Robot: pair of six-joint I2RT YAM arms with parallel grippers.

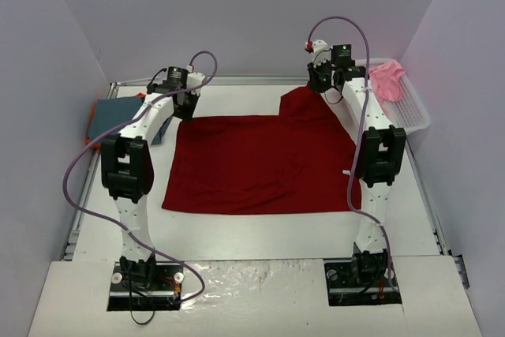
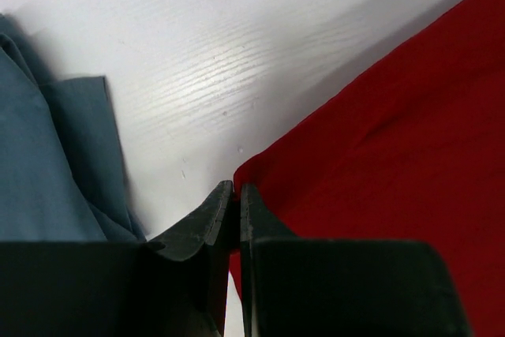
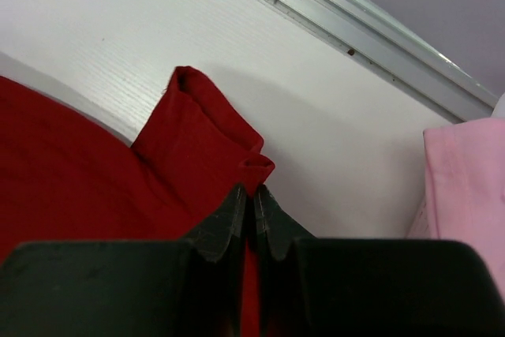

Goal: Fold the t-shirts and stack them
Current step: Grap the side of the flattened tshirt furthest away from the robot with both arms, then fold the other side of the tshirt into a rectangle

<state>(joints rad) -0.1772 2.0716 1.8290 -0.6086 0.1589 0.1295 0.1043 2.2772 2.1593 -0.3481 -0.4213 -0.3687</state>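
The red shirt [image 1: 256, 165] was spread flat at the middle of the table [image 1: 260, 230]. Its far-left corner was pinched by the clenched left end effector [image 2: 237, 192], and its far-right sleeve, raised into a fold, was pinched by the clenched right end effector [image 3: 252, 195]. The teal shirt [image 1: 106, 118] was lying left of the red shirt, apart from it. The pink shirt [image 1: 388, 80] was draped in the basket [image 1: 414, 114] to the far right of the red shirt.
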